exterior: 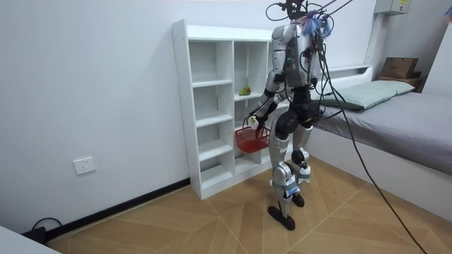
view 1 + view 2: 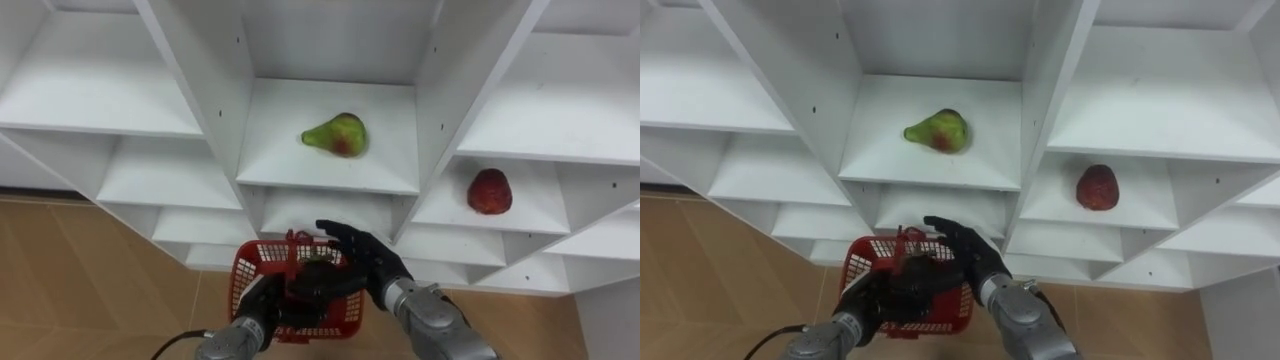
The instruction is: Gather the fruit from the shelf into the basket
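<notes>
Nearest the robot, its left hand (image 2: 272,306) comes in from the lower left with its dark fingers curled on the red basket (image 2: 246,288), holding it up in front of the body. The right hand (image 2: 362,258) is just beside it to the right, over the basket's far right rim, with its fingers stretched out and loosely spread, gripping nothing. What lies inside the basket cannot be made out behind the hands.

Beyond the right hand stands the white closet (image 2: 280,150), a set of open shelves. A green pear (image 2: 337,135) with a red blush lies on its side in the middle compartment, straight ahead of and above the right hand, well apart from the fingertips. A red fruit (image 2: 490,191) sits on the shelf one compartment to the right of that hand and slightly lower than the pear; its kind cannot be told.

In the room view the robot stands upright on a wooden floor (image 1: 212,219) facing the closet, the basket hanging at hip height, and a bed (image 1: 395,120) behind it.
</notes>
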